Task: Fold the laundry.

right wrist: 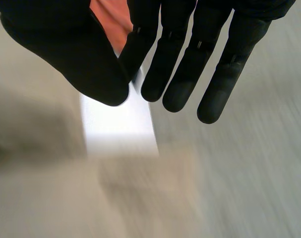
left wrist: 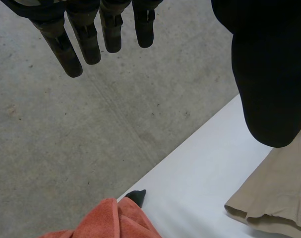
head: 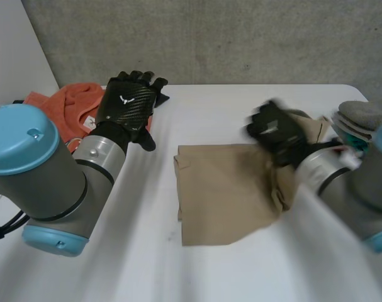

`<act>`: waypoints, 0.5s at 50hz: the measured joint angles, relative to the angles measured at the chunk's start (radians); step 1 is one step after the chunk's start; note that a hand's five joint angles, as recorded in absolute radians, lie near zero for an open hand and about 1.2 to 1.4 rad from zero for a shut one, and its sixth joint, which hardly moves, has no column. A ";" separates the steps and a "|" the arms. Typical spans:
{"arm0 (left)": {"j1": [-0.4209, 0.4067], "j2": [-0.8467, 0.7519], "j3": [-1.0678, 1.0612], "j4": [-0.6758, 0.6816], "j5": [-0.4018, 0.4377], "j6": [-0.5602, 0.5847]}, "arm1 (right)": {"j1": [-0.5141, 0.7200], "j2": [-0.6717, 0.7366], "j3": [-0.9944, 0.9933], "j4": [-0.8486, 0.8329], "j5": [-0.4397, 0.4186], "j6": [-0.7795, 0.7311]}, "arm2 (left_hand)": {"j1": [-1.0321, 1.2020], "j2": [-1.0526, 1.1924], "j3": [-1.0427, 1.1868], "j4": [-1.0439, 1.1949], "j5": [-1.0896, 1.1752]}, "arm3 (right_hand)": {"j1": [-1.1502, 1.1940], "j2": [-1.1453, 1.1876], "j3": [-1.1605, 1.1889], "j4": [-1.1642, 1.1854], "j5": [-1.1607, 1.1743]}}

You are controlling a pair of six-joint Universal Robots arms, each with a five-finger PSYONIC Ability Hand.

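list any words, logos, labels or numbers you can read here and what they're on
No words or numbers can be read.
Left hand: a white winged emblem on its back, without letters.
Orange garment: a small pale patch, perhaps a tag, too small to read.

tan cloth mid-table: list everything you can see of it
The tan cloth lies flat on the white table, a rough rectangle, with a small turned-over flap at its far left corner and an uneven near edge. Its right side bunches beside the right arm. The black right hand hangs open over its far right corner; contact unclear.
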 measured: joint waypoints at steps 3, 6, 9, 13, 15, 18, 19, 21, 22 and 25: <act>0.003 0.013 -0.017 0.003 -0.001 -0.008 | 0.103 0.042 0.008 -0.008 -0.070 -0.006 | 0.000 0.000 0.000 0.000 0.000 | 0.000 0.000 0.000 0.000 0.003; 0.008 0.020 -0.032 0.005 0.000 -0.013 | 0.217 0.115 0.016 -0.006 -0.122 -0.030 | 0.000 0.000 0.000 0.000 0.000 | 0.000 0.000 0.000 0.000 0.003; 0.013 0.022 -0.038 0.008 0.000 -0.014 | 0.273 0.153 0.016 -0.002 -0.129 -0.051 | 0.000 0.000 0.000 0.000 0.000 | -0.392 -0.409 -0.399 -0.398 -0.402; 0.020 0.021 -0.023 0.011 0.000 -0.015 | 0.296 0.142 0.012 0.003 -0.105 -0.020 | 0.000 0.000 0.000 0.000 0.000 | -0.902 -0.947 -0.941 -0.941 -0.940; 0.020 0.019 -0.001 0.013 -0.001 -0.016 | 0.277 0.088 0.008 0.003 -0.083 0.072 | 0.000 0.000 0.000 0.000 0.000 | -0.912 -0.972 -0.980 -0.984 -0.967; 0.016 0.013 0.041 0.014 -0.002 -0.020 | 0.214 -0.004 -0.004 0.003 -0.034 0.280 | 0.000 0.000 0.000 0.000 0.000 | -0.912 -0.972 -0.980 -0.984 -0.967; 0.014 0.010 0.054 0.014 -0.003 -0.022 | 0.187 -0.030 -0.009 0.004 -0.013 0.357 | 0.000 0.000 0.000 0.000 0.000 | -0.912 -0.972 -0.980 -0.984 -0.967; 0.008 0.003 0.077 0.013 -0.003 -0.028 | 0.120 -0.073 -0.021 0.013 0.040 0.519 | 0.000 0.000 0.000 0.000 0.000 | -0.912 -0.972 -0.980 -0.984 -0.967; 0.004 0.000 0.085 0.013 -0.004 -0.032 | 0.095 -0.085 -0.025 0.018 0.060 0.575 | 0.000 0.000 0.000 0.000 0.000 | -0.912 -0.972 -0.980 -0.984 -0.967; -0.013 -0.012 0.101 0.012 -0.004 -0.043 | -0.024 -0.109 -0.042 0.066 0.130 0.724 | 0.000 0.000 0.000 0.000 0.000 | -0.912 -0.972 -0.980 -0.984 -0.967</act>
